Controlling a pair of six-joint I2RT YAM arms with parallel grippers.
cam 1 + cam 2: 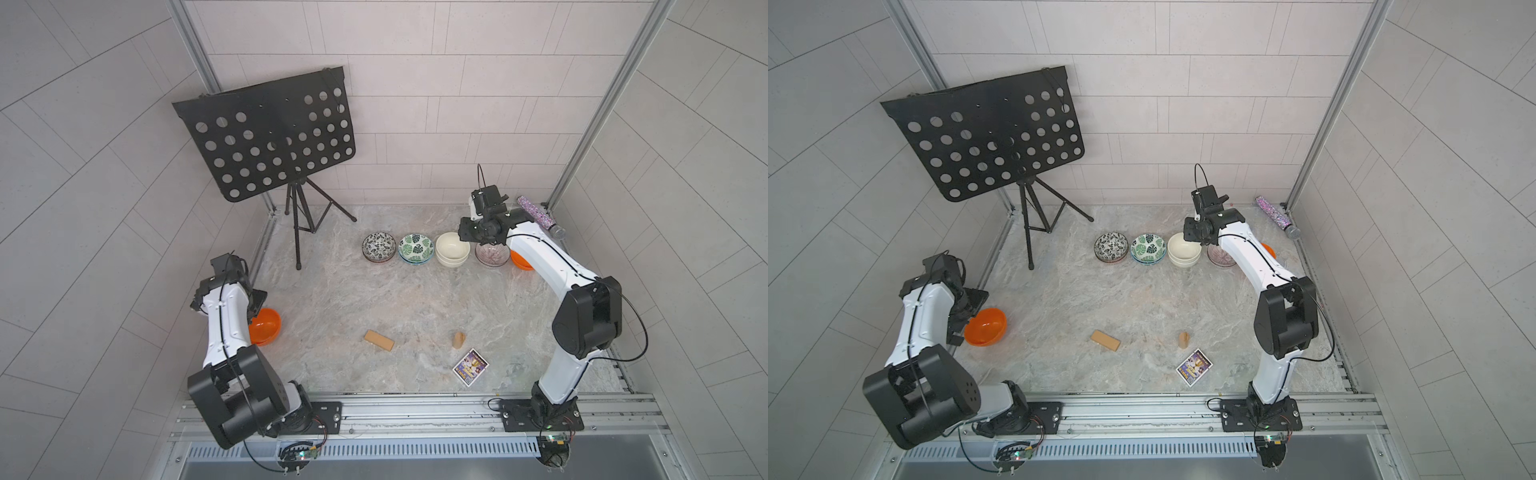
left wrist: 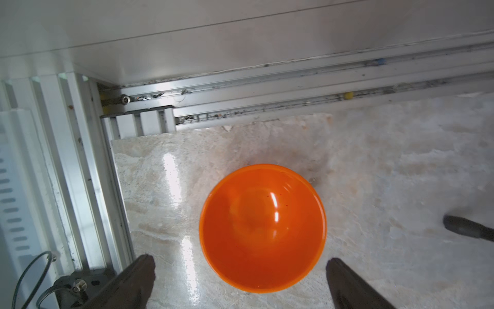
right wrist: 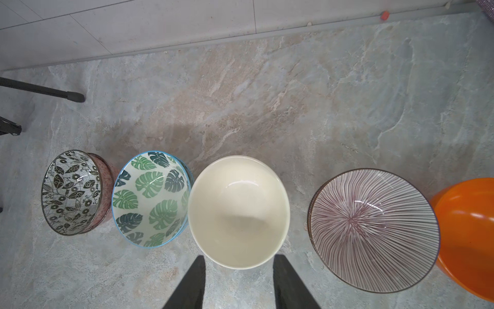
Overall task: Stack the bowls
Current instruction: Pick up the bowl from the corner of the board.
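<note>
Left gripper [image 2: 240, 259] spread wide, empty, above lone orange bowl [image 2: 263, 227], lower left in both top views. Right gripper [image 3: 239, 257] partly parted, empty, over cream bowls [image 3: 239, 211], mid-frame between green-leaf bowls [image 3: 151, 199] and purple-striped bowl [image 3: 373, 235].

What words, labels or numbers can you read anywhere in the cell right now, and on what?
Nothing legible.
The printed card: colourful picture; any lettering is too small and blurred to read.
No lettering shows on the green-leaf bowl, cream bowl, striped bowl or the orange bowl by the left arm.
</note>
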